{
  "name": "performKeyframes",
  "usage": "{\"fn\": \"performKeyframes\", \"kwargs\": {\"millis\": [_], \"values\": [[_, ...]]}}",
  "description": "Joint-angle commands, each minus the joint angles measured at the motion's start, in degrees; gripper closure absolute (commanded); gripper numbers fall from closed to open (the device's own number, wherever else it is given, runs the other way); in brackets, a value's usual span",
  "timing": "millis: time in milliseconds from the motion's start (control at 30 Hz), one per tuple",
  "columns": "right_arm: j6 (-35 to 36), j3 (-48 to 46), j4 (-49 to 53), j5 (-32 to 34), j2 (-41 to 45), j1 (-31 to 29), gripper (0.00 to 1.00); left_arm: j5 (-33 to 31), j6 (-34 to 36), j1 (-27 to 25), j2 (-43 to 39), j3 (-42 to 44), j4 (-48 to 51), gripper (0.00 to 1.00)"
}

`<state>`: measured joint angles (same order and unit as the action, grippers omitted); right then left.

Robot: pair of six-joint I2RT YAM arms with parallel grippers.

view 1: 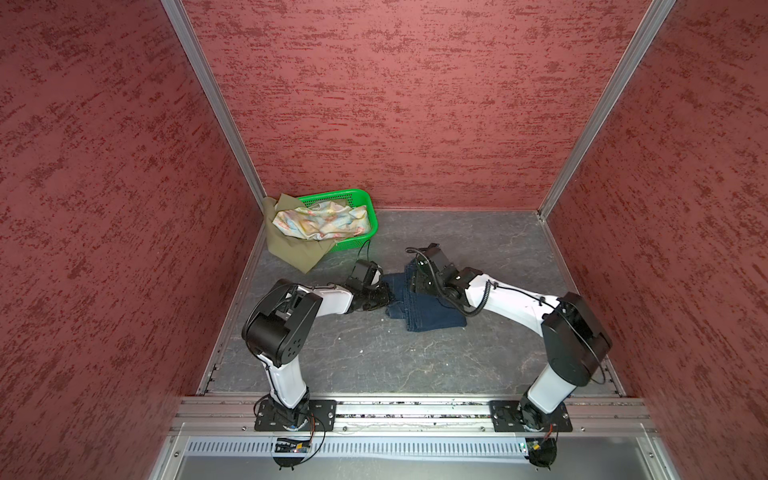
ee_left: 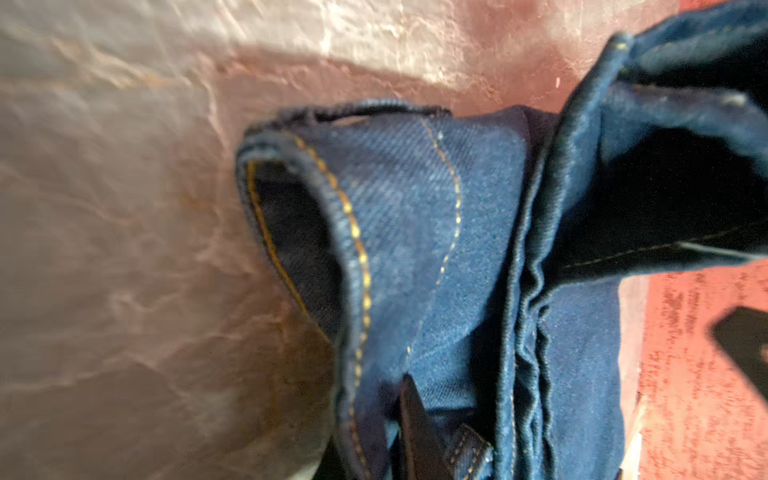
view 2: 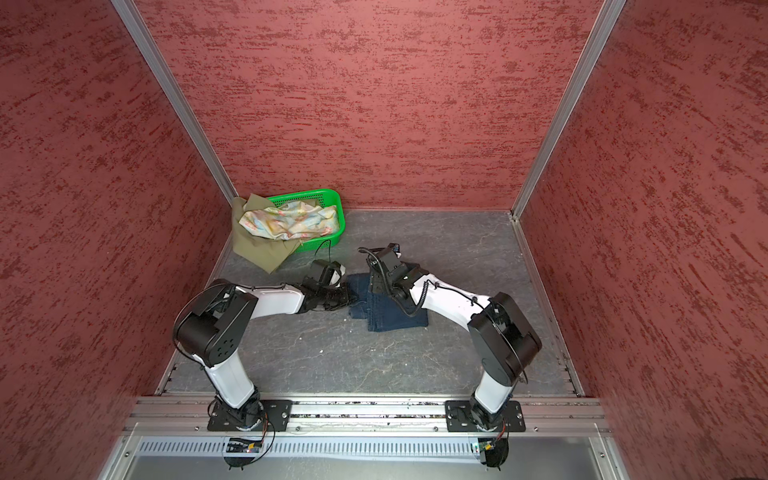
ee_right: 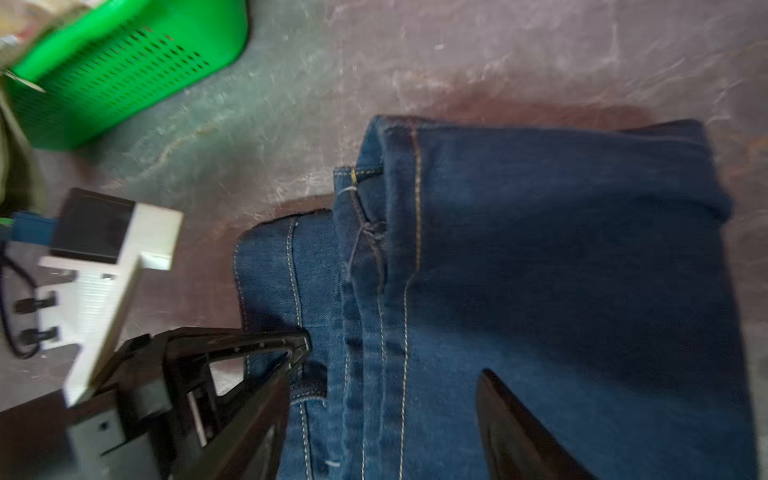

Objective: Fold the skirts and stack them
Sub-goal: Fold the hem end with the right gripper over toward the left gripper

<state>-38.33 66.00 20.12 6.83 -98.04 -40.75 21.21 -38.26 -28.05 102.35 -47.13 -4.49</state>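
Observation:
The dark blue denim skirt (view 1: 428, 311) (view 2: 388, 311) lies folded in the middle of the table. My left gripper (view 1: 384, 294) (view 2: 350, 294) is at its left edge, shut on a stitched denim fold (ee_left: 415, 249). My right gripper (view 1: 415, 280) (ee_right: 386, 386) hangs over the skirt's far part, jaws open, with flat denim (ee_right: 561, 270) below them. The left gripper's tip (ee_right: 297, 345) shows in the right wrist view at the denim's edge. The pale floral skirt (view 1: 320, 222) (view 2: 286, 222) is bunched in the basket. The olive-green skirt (view 1: 295, 253) (view 2: 262, 249) drapes over the basket's front corner.
A green perforated basket (view 1: 357, 198) (view 2: 328, 196) (ee_right: 124, 70) stands in the far left corner against the red walls. Grey table (view 1: 478, 241) stretches behind and to the right of the denim. An aluminium rail (view 1: 415, 409) with both arm bases runs along the near edge.

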Motion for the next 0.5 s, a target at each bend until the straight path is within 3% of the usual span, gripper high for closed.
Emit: {"fn": "performKeyframes", "kwargs": {"millis": [0,467], "values": [[0.17,-0.39,-0.99,2.81,-1.74,-0.85,0.26,0.53,-2.3,-0.34,-0.29,2.04,-0.17,0.93],[1.25,3.37,-0.07,5.78,-11.88,-3.48,0.22,0.41,-3.3,-0.4,-1.01,3.03,-1.39,0.93]]}}
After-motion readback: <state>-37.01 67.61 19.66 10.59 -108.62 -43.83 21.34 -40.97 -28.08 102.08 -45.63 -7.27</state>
